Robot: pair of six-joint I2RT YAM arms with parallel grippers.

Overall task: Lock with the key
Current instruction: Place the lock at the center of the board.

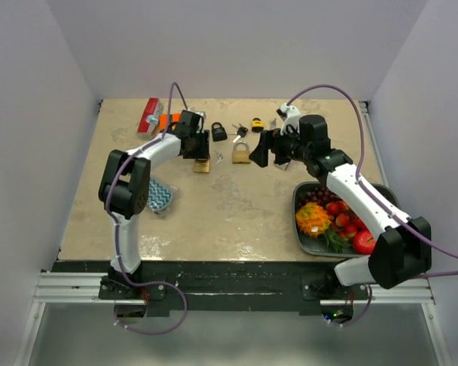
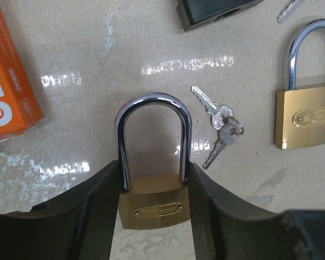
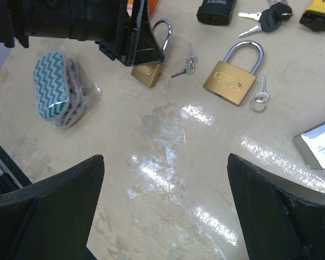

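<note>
A small brass padlock [image 2: 151, 208] with a closed steel shackle lies on the table between the fingers of my left gripper [image 2: 153, 179], which press on both sides of its body. The same padlock [image 1: 201, 165] shows at the left arm's tip in the top view. Just right of it lies a pair of small silver keys [image 2: 219, 130] on a ring, touched by neither gripper. My right gripper [image 3: 165, 162] hangs open above bare table with nothing between its fingers, and in the top view the right gripper [image 1: 259, 149] is right of the keys [image 1: 219, 158].
A larger brass padlock [image 3: 231, 81] with its own key [image 3: 260, 95] lies further right. A black padlock [image 1: 218, 132], a yellow lock [image 1: 257, 124] and an orange box [image 1: 168, 122] sit behind. A zigzag pouch [image 1: 159, 197] is at the left. A fruit tray [image 1: 301, 236] stands at the right.
</note>
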